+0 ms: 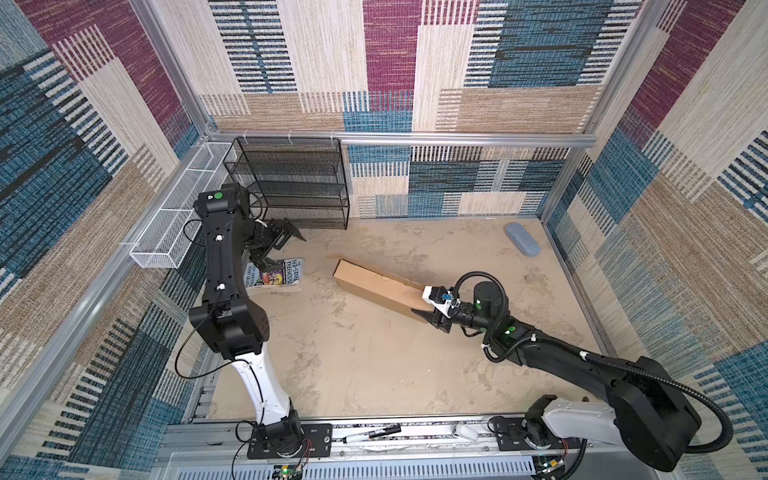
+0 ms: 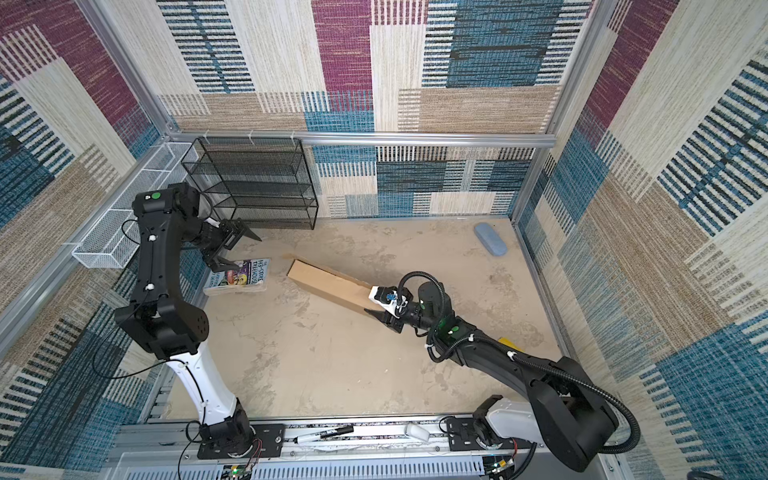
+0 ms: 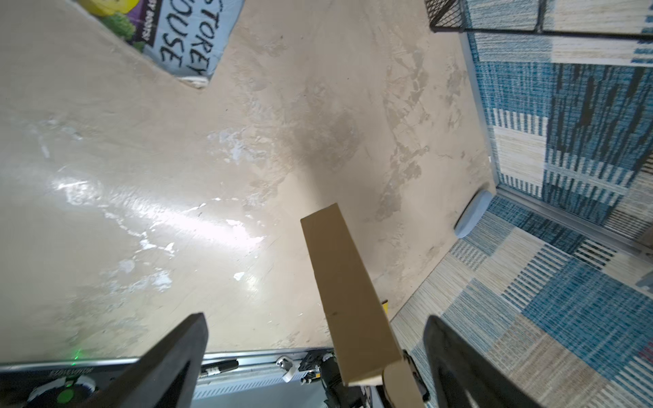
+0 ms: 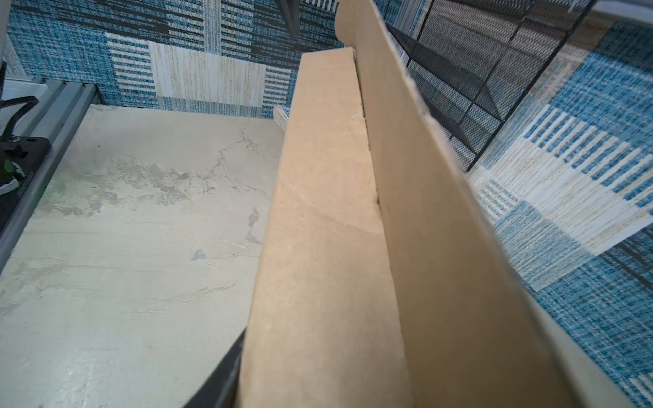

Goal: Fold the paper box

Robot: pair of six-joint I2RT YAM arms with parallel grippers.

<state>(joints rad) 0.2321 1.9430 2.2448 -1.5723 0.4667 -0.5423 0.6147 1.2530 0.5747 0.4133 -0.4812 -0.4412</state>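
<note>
Paper box [image 1: 374, 284] is held up in the air over the middle of the table [image 1: 353, 374], a long, narrow brown slab. Its long axis runs diagonally from the right gripper [image 1: 424, 303] toward the book [image 1: 276, 272]. We see the right gripper pinching the box's near end, its wrist well above the table and the forearm stretched in from the right. The left gripper [image 1: 284, 249] hangs above the book with its jaws spread wide, just in front of the black mesh rack [image 1: 299, 183]. We judge it the nearer arm to the box's free far end. That end is clear of the table.
</note>
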